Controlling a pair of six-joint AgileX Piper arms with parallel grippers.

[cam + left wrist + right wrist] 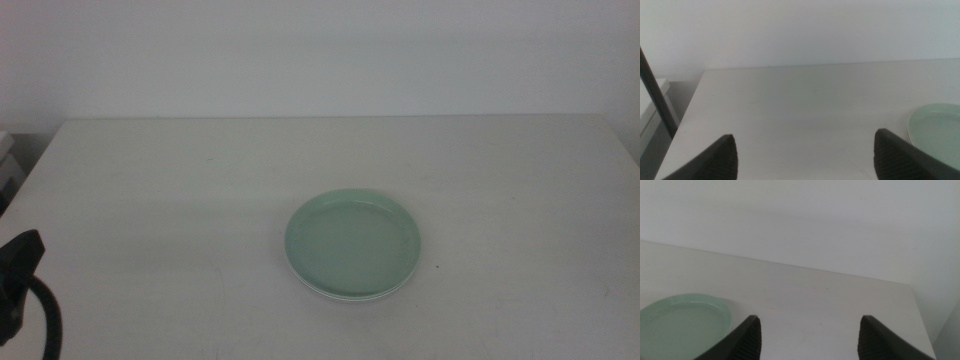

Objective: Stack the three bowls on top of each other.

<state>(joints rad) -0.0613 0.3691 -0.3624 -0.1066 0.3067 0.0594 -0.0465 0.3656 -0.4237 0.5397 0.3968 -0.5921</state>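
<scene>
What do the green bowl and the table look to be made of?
Green bowl: probably melamine or glazed ceramic; even mint colour, smooth, soft sheen, thin low rim. A white edge shows beneath it, likely another bowl. Table: matte white, looks like laminate or painted board; flat, no grain, no glare.

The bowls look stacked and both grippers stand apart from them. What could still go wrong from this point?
1. Under the mint green bowl only a thin white rim shows, on the near side. The stack may sit off-centre and could slide if bumped.
2. No grey bowl is visible, so a full stack of three cannot be confirmed.
3. The left gripper and the right gripper are open, the right only partway, and well above the table on either side of the stack; a low sideways sweep might clip it.
</scene>
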